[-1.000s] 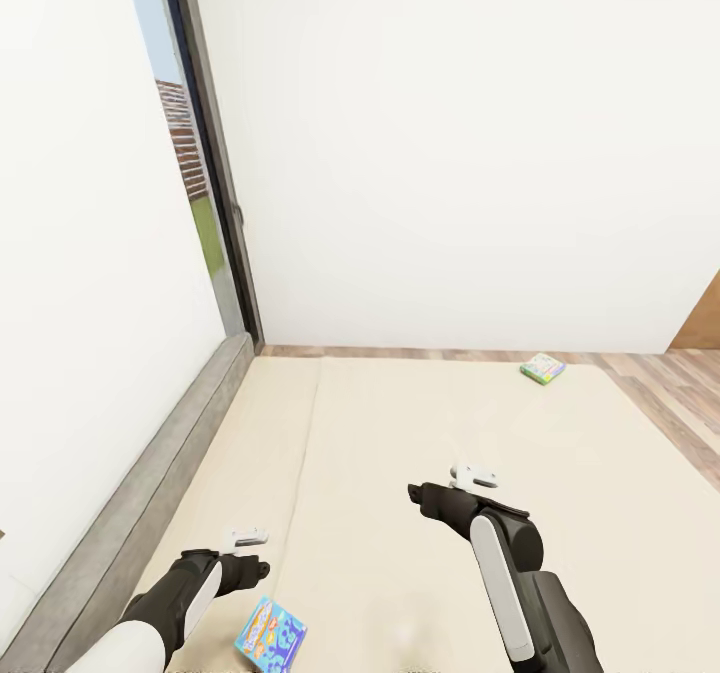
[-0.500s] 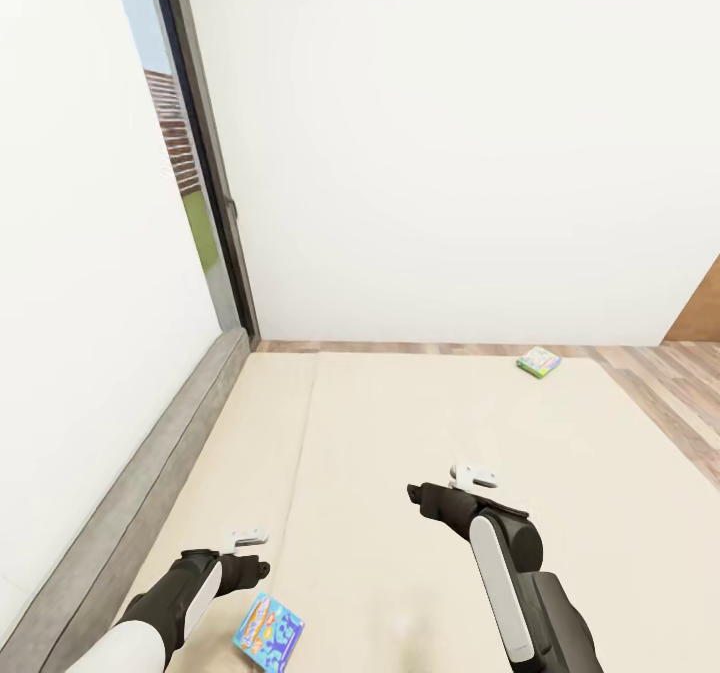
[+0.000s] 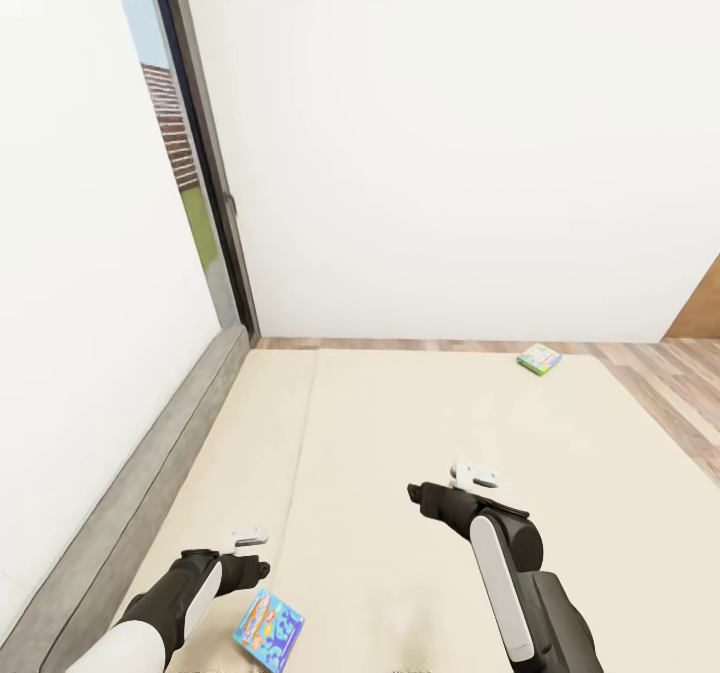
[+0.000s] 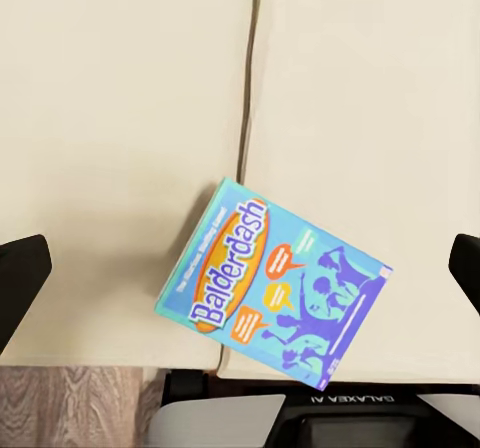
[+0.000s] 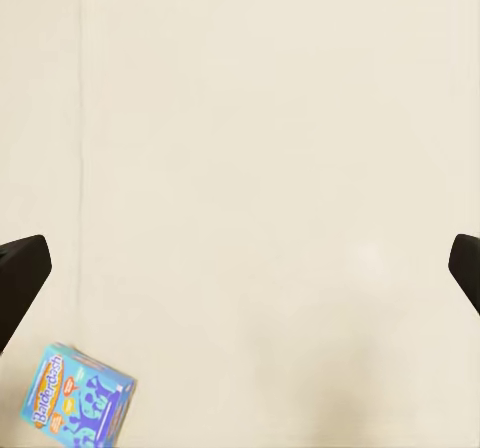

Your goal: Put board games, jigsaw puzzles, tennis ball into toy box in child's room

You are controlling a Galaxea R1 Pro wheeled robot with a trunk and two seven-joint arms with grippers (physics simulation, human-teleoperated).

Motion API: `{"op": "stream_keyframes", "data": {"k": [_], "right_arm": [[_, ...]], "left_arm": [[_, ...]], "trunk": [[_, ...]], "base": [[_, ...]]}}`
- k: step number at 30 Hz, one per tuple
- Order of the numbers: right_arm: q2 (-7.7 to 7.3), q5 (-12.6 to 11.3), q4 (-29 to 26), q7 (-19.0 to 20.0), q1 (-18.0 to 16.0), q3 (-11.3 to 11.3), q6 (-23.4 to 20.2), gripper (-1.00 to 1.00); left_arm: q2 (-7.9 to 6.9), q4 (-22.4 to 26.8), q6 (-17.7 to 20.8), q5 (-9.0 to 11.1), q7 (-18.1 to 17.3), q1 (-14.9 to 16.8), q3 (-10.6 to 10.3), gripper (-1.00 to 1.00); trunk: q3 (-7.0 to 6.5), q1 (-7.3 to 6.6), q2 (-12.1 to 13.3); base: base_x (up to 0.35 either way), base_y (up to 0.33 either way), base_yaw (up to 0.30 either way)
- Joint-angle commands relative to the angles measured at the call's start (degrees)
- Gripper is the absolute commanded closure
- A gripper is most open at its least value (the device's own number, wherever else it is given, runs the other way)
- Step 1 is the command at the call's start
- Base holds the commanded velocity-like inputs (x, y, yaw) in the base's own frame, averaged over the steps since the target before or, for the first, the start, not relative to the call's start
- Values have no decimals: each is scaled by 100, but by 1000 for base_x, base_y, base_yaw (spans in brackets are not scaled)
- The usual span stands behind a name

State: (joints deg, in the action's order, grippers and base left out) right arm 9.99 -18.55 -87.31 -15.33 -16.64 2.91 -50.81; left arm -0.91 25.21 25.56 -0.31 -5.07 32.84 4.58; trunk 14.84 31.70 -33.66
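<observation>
Robot at the bed (image 3: 420, 433), both arms held low over the mattress, left gripper (image 4: 240, 268) spread wide above the blue-purple board game (image 3: 268, 631) at the near edge, right gripper (image 5: 240, 268) likewise spread, green-edged board game (image 3: 539, 358) at the far corner, likely lining up a pick

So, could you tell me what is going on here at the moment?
The robot stands at the bed with both arms out over the mattress, holding nothing. The left gripper hangs open above the blue board game at the near edge; the right gripper is open over bare mattress. A green-edged board game lies at the far corner.
</observation>
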Motion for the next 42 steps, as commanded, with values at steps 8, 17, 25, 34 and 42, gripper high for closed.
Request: {"op": "stream_keyframes", "data": {"k": [8, 17, 25, 34, 42], "right_arm": [[1, -61, -6, -58, -6, 7, -17, -100], [1, -61, -6, -58, -6, 7, -17, -100], [1, -55, 18, -58, -6, 8, -17, -100], [1, -46, -41, -17, 11, 28, -22, -100], [1, -85, -283, 116, 78, 38, -46, -100]], "left_arm": [[3, 11, 35, -5, -29, 3, 34, -100], [3, 10, 30, -5, -29, 3, 34, -100], [3, 10, -162, -16, -29, 3, 34, -100], [3, 10, -263, -22, -29, 1, 28, -100], [3, 10, -270, -22, -29, 2, 26, -100]], "trunk": [[84, 2, -9], [168, 2, -9], [244, 2, -9], [329, 2, -9], [405, 2, -9]], "base": [[0, 0, 0], [0, 0, 0], [0, 0, 0], [0, 0, 0], [0, 0, 0]]}}
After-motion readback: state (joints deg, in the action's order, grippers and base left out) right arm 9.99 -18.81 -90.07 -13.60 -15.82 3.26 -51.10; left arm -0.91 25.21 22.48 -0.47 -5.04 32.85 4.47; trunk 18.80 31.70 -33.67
